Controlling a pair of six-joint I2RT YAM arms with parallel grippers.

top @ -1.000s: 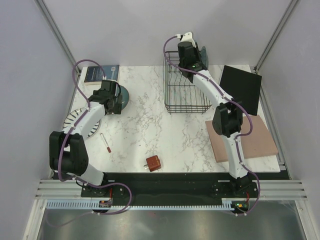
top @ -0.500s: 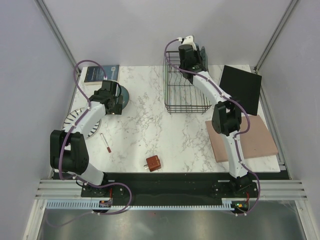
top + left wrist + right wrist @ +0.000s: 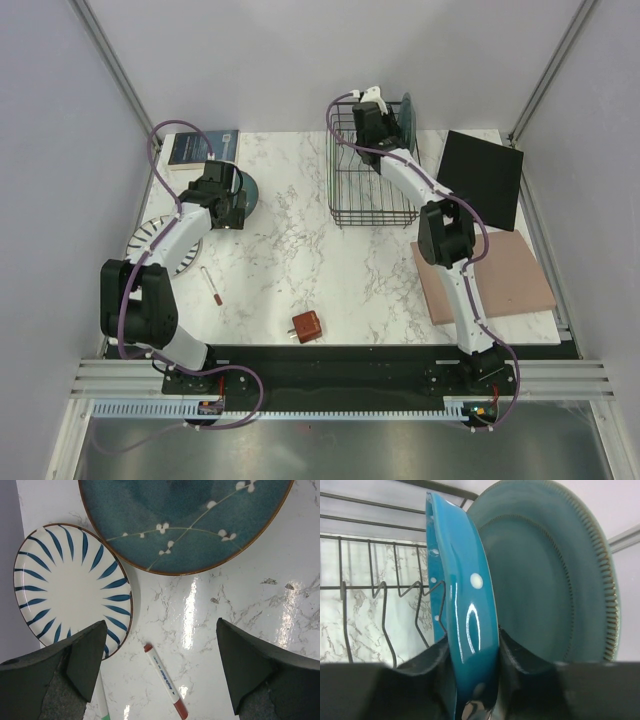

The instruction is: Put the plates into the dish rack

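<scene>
Right pincer [image 3: 380,122] outstretched over dish rack [image 3: 375,222]

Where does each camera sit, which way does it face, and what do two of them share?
Top external: above and behind the bases, looking down on the white marble table; both arms show.
Left wrist: looks down at a dark teal blossom plate, white blue-striped plate, red-capped marker; open left end effector shows.
Right wrist: faces the black wire dish rack; right end effector grips a bright blue dotted plate.
Shared: top and left wrist both show the striped plate.
</scene>
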